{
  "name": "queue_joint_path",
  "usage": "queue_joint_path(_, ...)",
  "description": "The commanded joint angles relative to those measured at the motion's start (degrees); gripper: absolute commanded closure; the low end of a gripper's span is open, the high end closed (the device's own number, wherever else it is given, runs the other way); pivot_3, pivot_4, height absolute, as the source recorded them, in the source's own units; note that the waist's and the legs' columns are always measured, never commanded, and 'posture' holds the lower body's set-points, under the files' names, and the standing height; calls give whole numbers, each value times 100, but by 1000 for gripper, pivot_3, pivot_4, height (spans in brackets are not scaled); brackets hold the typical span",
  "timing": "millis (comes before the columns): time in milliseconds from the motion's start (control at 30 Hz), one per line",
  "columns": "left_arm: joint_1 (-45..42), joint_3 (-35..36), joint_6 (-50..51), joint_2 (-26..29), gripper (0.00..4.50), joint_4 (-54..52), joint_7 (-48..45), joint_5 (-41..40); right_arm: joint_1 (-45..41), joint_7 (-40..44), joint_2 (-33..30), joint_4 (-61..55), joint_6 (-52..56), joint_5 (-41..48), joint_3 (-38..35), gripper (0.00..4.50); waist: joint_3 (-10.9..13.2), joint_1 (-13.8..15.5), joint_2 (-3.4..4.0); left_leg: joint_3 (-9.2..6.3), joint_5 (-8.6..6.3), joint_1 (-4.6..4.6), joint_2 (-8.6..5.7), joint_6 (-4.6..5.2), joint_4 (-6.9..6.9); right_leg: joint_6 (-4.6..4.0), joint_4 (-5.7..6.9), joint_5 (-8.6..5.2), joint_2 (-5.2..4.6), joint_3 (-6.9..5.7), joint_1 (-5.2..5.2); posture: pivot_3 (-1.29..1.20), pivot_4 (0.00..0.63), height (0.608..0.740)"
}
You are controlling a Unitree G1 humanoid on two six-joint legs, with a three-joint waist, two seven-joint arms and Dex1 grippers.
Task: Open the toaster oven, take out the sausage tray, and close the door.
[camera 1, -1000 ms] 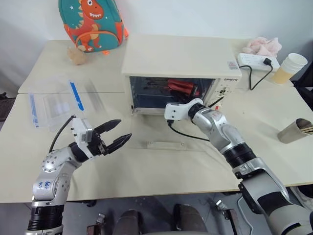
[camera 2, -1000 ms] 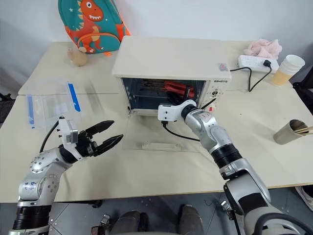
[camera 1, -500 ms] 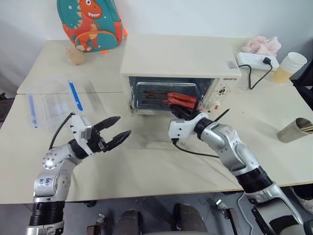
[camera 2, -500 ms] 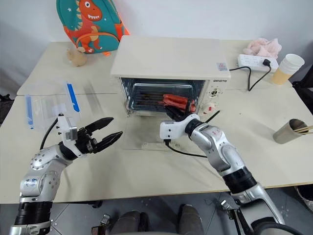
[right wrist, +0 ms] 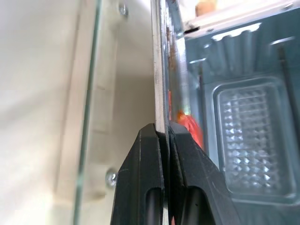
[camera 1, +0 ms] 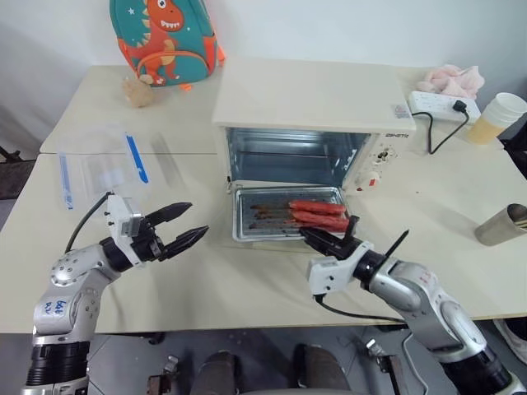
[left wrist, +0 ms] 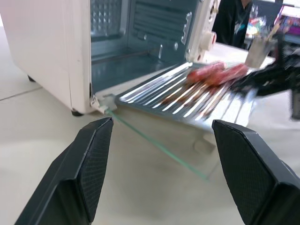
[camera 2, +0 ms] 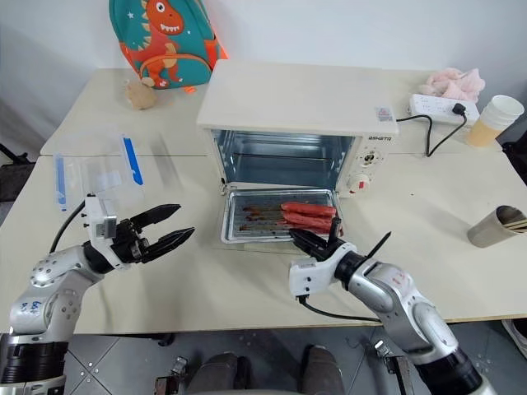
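The right end effector (camera 1: 328, 241) pinches the front rim of the tray (camera 1: 272, 216), out over the lowered door (left wrist: 154, 143) before the oven (camera 1: 317, 107), mid-tabletop. The left end effector (camera 1: 183, 227) gapes empty.

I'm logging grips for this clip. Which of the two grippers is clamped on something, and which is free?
The right gripper is shut on the sausage tray, pinching its front rim. The left gripper hangs open over the table, holding nothing.

Likely an office or lab room, plain tables (camera 1: 247, 288), power strip (camera 1: 445, 103), backpack (camera 1: 169, 37), paper cup (camera 1: 494, 115)
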Motion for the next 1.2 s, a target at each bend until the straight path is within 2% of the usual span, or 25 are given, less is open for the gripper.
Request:
queue_joint_path(33,137,221,54,163,916,55,-181,-153,210,-117,-76,-438,-293,129,-269,4470,0,7,0,0,1,0,0,0,1,0,0,0,0,1,0,0,150,740)
queue_joint_path(67,174,232,136,208,916,61,-239,-191,267,-148,-81,-480,-362,148,-306,4470,0,5,0,1,1,1,0,0,1,-2,1,-1,0,1,-1,0,150,740)
queue_joint_path(200,301,370,1631,388,92,-13,-137,-1146,165,-394,-128,-357,-812,-47,-389,4500,0,4,0,1,1,-1,0,0,1,-1,2,-1,0,4,-2,0,150,740)
queue_joint_path(233,266,341,1936,358,43,-44,-44,-1325,111,-481,-130,-269,-958,-84,-366,4500,0,5,0,-1,1,0,1,0,1,-1,3,-1,0,4,-2,0,150,740)
queue_joint_path(400,40,229,2944,203,43,-182,460,-1897,-70,-909,-54,19,-1406,-420,-280,4500,0,23,-1,-6,1,1,0,-1,5,-1,8,-1,-1,4,0,0,150,740)
queue_joint_path(533,-292,429,4119,60,43,-208,1002,-3029,-267,-1039,81,208,-1481,-625,-174,4500,0,11,-1,-7,2,1,1,-2,7,-1,10,-1,-1,4,0,0,150,740)
queue_joint_path(667,-481,648,4943,209,43,-71,1381,-3925,-401,-1043,97,340,-1537,-656,-187,4500,0,-5,-1,-12,2,3,2,-2,7,-1,17,-1,-1,5,-1,0,150,740)
queue_joint_path(767,-736,670,5248,119,43,141,1911,-4232,-441,-947,54,346,-1628,-626,-113,4500,0,-1,-1,-11,2,3,2,-3,6,-2,17,-1,-1,5,-2,0,150,740)
queue_joint_path(933,-1364,554,5611,-435,43,679,3176,-4799,-477,-865,62,376,-1759,-532,-33,4500,0,29,-3,-18,4,3,-3,-2,12,-1,15,-1,-2,6,6,0,150,740)
queue_joint_path(1100,-1552,458,5883,-663,43,817,3843,-5302,-599,-820,98,423,-1741,-497,-15,4500,-1,-5,-3,-19,4,6,-3,-3,10,-1,19,0,-2,6,5,0,150,740)
queue_joint_path(1200,-1553,261,6179,-608,595,913,4135,-5598,-681,-797,96,477,-1718,-463,-42,4500,-1,0,-3,-19,6,7,-3,-5,9,-1,27,-1,-1,7,3,0,150,740)
